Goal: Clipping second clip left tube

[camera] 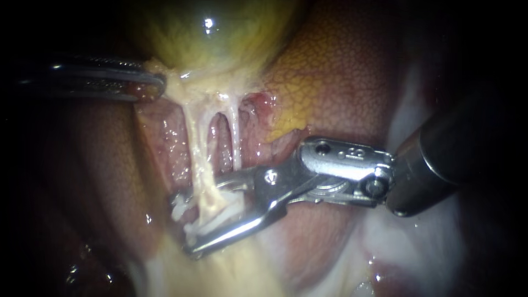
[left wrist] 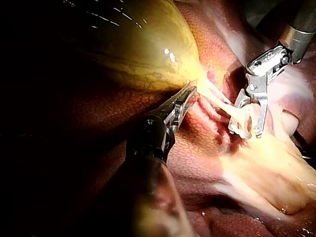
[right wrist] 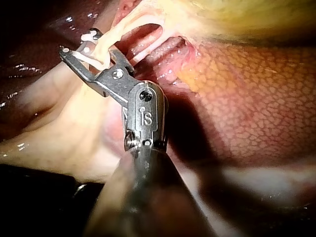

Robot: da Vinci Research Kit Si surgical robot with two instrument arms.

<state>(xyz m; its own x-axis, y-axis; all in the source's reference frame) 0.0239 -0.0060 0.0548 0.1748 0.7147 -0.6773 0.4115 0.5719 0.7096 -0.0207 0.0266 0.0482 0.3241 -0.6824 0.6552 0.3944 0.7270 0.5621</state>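
Slender grey left instrument: jaws clamped on yellow-green gallbladder neck. Silver right instrument: jaws apart, gripping a white plastic clip astride the pale left tube.

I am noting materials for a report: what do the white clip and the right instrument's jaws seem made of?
The clip seems white plastic: opaque, dull, without metallic glint. The right instrument has jaws of apparently polished steel: silver-grey with bright reflections.

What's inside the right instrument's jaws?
The left tube, straddled by a white clip that the right instrument holds in both jaws. The tube's far side and the tissue under the lower jaw are covered.
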